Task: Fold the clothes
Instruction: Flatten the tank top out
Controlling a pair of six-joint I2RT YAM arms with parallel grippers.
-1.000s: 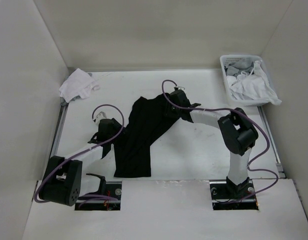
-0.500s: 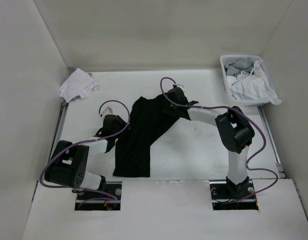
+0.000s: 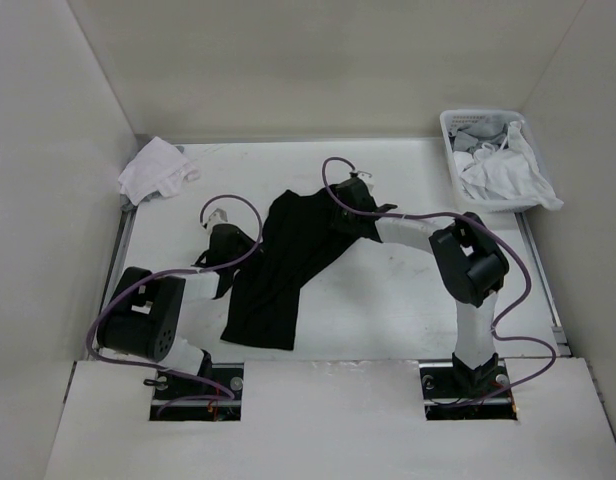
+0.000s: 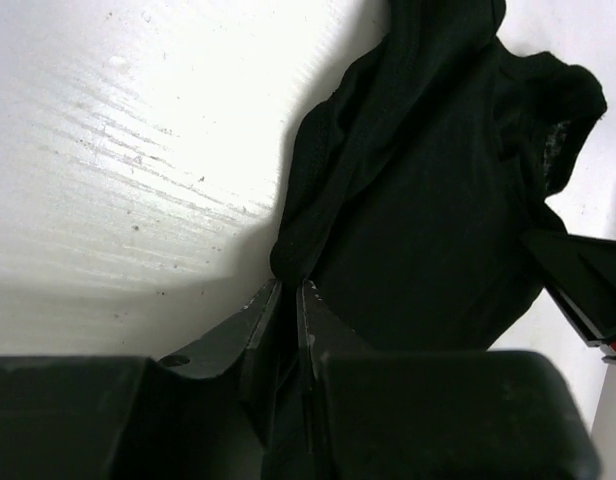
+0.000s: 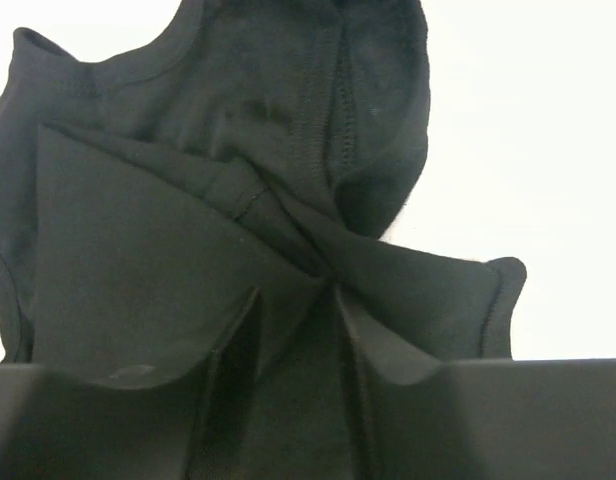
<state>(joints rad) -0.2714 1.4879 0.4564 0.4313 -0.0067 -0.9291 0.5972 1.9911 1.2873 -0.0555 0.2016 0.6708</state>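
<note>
The clothes (image 3: 288,262), one plain black T-shirt, lie bunched in a long diagonal strip across the middle of the white table. My left gripper (image 3: 235,270) sits at the shirt's left edge. In the left wrist view this gripper (image 4: 284,290) has its fingers nearly together, shut on a fold of the black fabric (image 4: 428,200). My right gripper (image 3: 340,214) is on the shirt's far right end. In the right wrist view the shirt (image 5: 238,130) gathers into creases that run into this gripper (image 5: 298,295), and cloth fills the gap between its fingers.
A small white cloth bundle (image 3: 153,172) lies at the far left corner. A white plastic basket (image 3: 450,140) with white and grey garments stands at the far right. Grey walls enclose the table (image 3: 388,300) on three sides.
My left gripper has slid in to the shirt's left edge and closed on it. The shirt's near end has shifted a little left. My right gripper has narrowed slightly on the fabric.
</note>
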